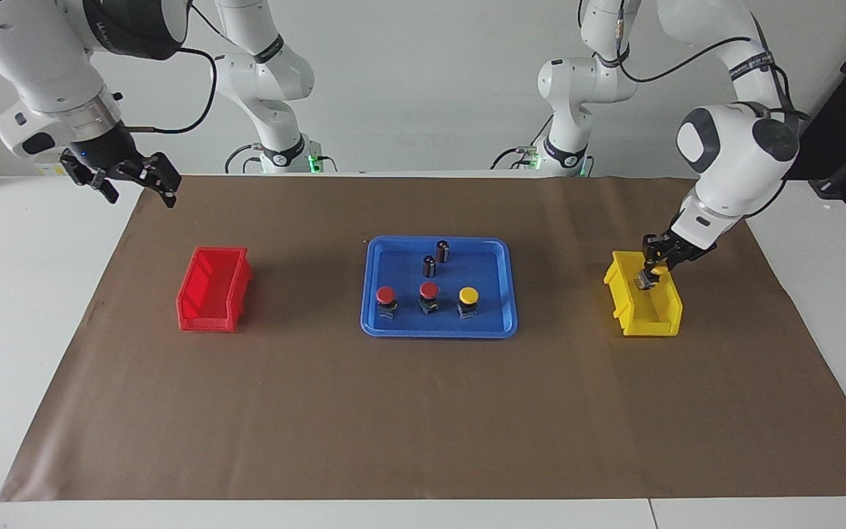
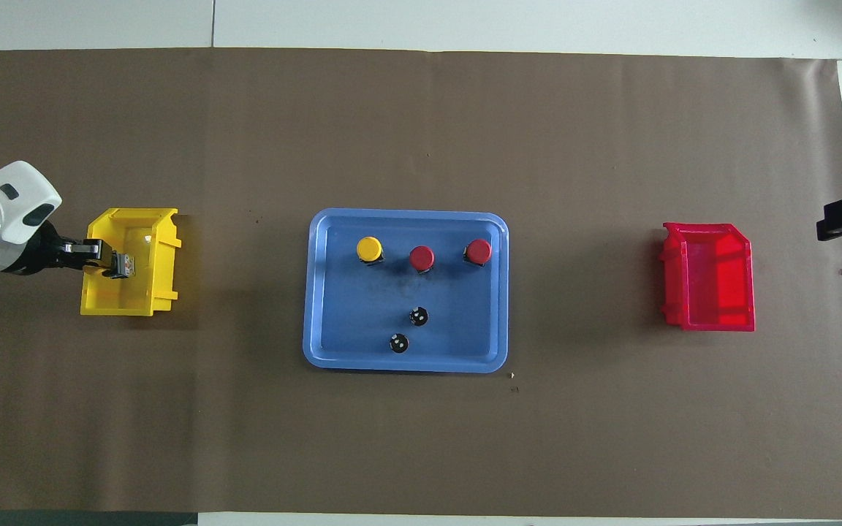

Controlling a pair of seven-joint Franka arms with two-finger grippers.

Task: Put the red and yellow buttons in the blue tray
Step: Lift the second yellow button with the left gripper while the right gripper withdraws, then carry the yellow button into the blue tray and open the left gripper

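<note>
The blue tray (image 1: pixel 438 332) (image 2: pixel 406 365) lies mid-table. In it stand two red buttons (image 1: pixel 385 295) (image 1: pixel 429 290) and one yellow button (image 1: pixel 468 295) in a row; from above they are the yellow button (image 2: pixel 369 248) and the red buttons (image 2: pixel 422 257) (image 2: pixel 478 250). My left gripper (image 1: pixel 654 266) (image 2: pixel 112 264) is shut on another yellow button (image 1: pixel 648 277) (image 2: pixel 126 264), held tilted just above the yellow bin (image 1: pixel 643 312) (image 2: pixel 129 296). My right gripper (image 1: pixel 138 189) hangs open and empty, high over the table's corner at the right arm's end.
Two dark capless cylinders (image 1: pixel 442 250) (image 1: pixel 429 265) stand in the tray on the side nearer the robots. An empty red bin (image 1: pixel 214 290) (image 2: pixel 710 277) sits toward the right arm's end. Brown paper covers the table.
</note>
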